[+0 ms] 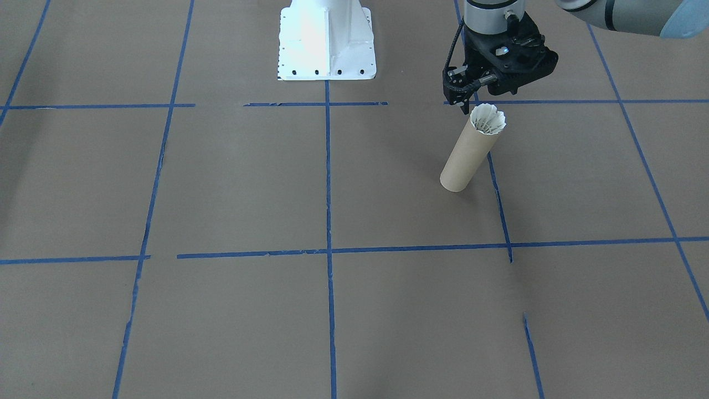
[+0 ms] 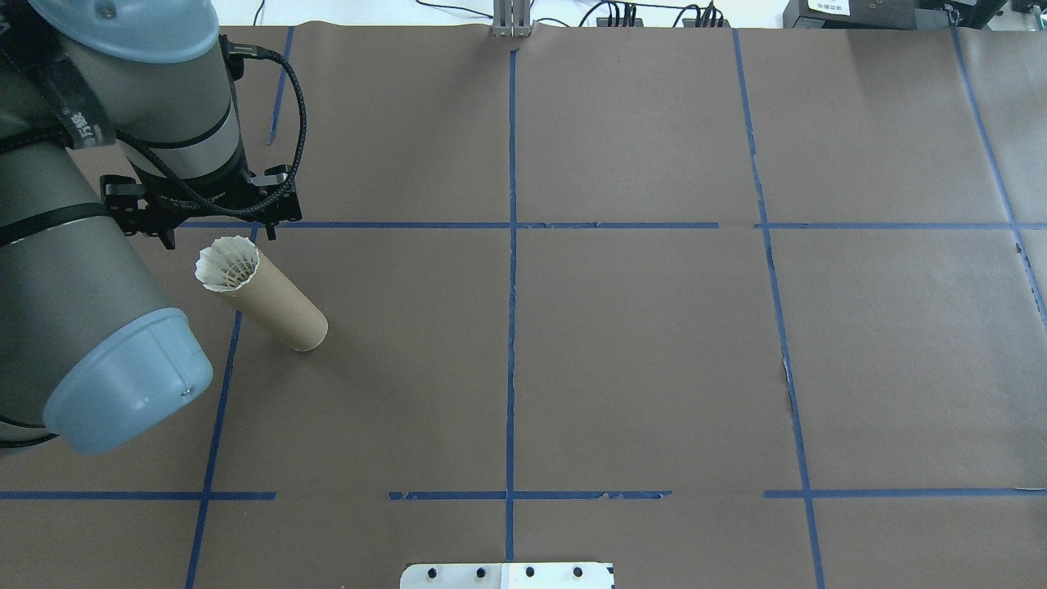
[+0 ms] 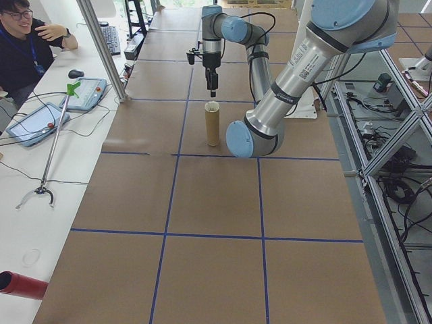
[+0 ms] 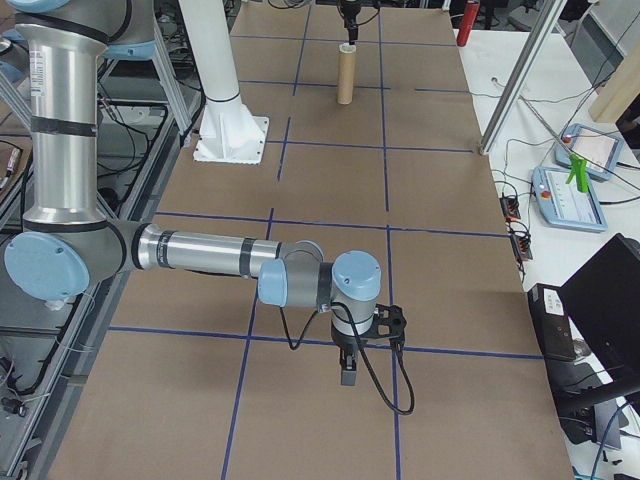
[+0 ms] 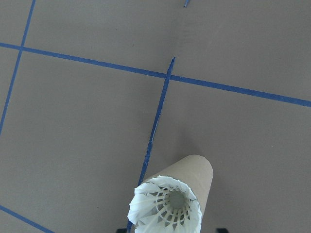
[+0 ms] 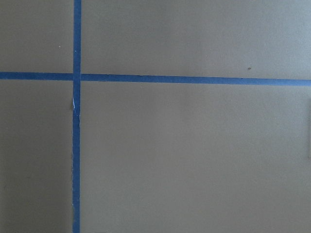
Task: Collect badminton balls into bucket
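1. While the left gripper (image 1: pixel 471 95) hangs just above the tube, its jaws are apart.
2. The bucket (image 1: pixel 469 157) stands upright with a badminton ball (image 1: pixel 487 119) sitting feathers-up in its mouth.
3. The white robot base (image 1: pixel 327 41) is well apart; the right gripper (image 4: pixel 348 372) is far off, state unclear.

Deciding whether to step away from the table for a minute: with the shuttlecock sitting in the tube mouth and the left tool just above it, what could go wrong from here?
1. The shuttlecock sits with its feathers flared over the rim of the cardboard tube; it may not be fully seated and could stay jammed at the top.
2. The left tool hangs close above the mouth; a sideways move might clip the feathers or tip the tall, narrow, freestanding tube.
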